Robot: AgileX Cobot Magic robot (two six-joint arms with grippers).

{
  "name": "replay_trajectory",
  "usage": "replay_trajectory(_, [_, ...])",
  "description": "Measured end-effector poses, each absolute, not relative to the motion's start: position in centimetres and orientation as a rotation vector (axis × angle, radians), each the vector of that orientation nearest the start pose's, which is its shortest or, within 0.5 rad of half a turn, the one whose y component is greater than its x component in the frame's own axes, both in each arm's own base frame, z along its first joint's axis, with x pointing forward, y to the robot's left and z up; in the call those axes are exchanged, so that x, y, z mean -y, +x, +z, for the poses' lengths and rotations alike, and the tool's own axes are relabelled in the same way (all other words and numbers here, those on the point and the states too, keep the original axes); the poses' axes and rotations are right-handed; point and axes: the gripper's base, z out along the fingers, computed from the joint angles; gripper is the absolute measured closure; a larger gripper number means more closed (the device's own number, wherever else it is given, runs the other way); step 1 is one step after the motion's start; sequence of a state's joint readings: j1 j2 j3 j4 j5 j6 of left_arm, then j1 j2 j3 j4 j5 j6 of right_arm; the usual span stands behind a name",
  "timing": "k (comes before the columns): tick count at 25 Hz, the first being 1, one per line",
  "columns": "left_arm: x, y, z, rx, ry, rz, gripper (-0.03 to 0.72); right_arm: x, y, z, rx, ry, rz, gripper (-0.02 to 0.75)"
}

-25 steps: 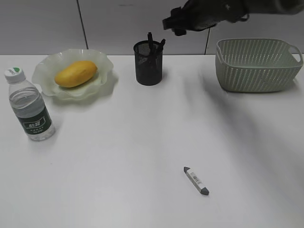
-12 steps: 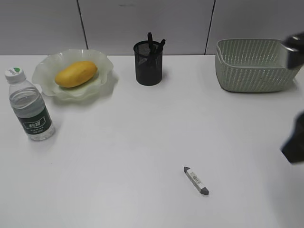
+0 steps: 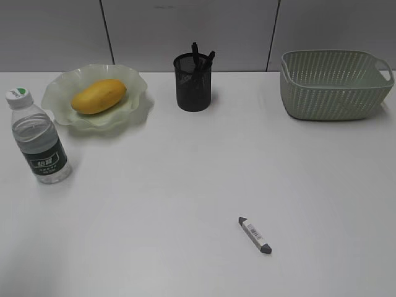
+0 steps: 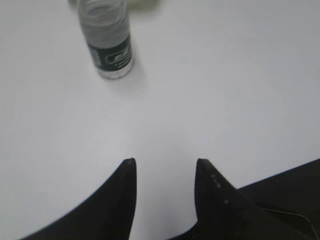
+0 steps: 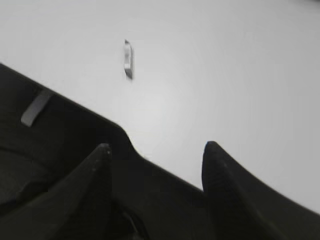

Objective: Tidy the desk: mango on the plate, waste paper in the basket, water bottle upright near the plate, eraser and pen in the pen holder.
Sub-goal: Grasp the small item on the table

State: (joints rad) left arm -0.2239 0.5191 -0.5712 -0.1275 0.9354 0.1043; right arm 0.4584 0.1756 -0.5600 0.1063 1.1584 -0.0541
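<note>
Two grippers show only in the wrist views; neither arm appears in the exterior view. Left gripper [image 4: 165,167] hangs over bare white tabletop [image 3: 185,167] with its jaws parted and nothing between them. Right gripper [image 5: 156,155] is spread wide, also holding nothing, above the tabletop's near edge.

Nearest item in the exterior view: eraser [image 3: 255,235], a small grey-tipped white stick lying flat at a slant, right of centre, well apart from everything else. Right wrist view sees it [image 5: 128,59] ahead of the gripper with clear surface between.

Further back on the left, water bottle [image 3: 37,139] stands upright, white cap on, dark green label facing the camera, just in front of the plate [image 3: 59,86]. Left wrist view shows it [image 4: 106,42] upright ahead of the gripper, nothing in between.

Mango [image 3: 98,96] lies on the pale green ruffled plate, far left. Pen holder [image 3: 193,83] stands at far centre, dark pens sticking out of its top. Basket [image 3: 334,86] sits far right; its visible inside shows nothing, though the near wall hides the floor. Grey panelled wall [image 3: 185,31] behind.
</note>
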Motion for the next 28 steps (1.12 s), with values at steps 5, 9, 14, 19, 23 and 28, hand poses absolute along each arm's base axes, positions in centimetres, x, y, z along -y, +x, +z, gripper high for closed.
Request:
replay_trajectory(5, [5.4, 13.6, 27.7, -2.454, 0.372, -0.394, 0.369, 0.3, -1.7, 28.4, -2.054, -0.462, 0.359, 0.282])
replay_trajectory(9, [8.8, 17.3, 26.6, -2.509, 0.413, -0.540, 0.367, 0.4, -1.5, 28.4, -2.042, -0.436, 0.344, 0.282])
replay_trajectory(14, [17.5, 19.9, 26.3, -2.475, 0.568, -0.685, 0.367, 0.2, -0.8, 28.1, -2.000, -0.423, 0.340, 0.282])
replay_trajectory(19, [24.5, 22.5, 22.5, -2.584, 0.384, -0.756, 0.367, 0.1, -0.6, 28.1, -1.984, -0.420, 0.343, 0.282])
replay_trajectory(23, [27.4, 24.9, 19.3, -2.693, 0.234, -0.762, 0.356, 0.1, -0.7, 28.1, -1.983, -0.419, 0.343, 0.282])
replay_trajectory(28, [32.3, 25.2, 16.1, -2.838, 0.114, -0.790, 0.307, 0.1, -0.7, 28.1, -1.983, -0.419, 0.343, 0.309])
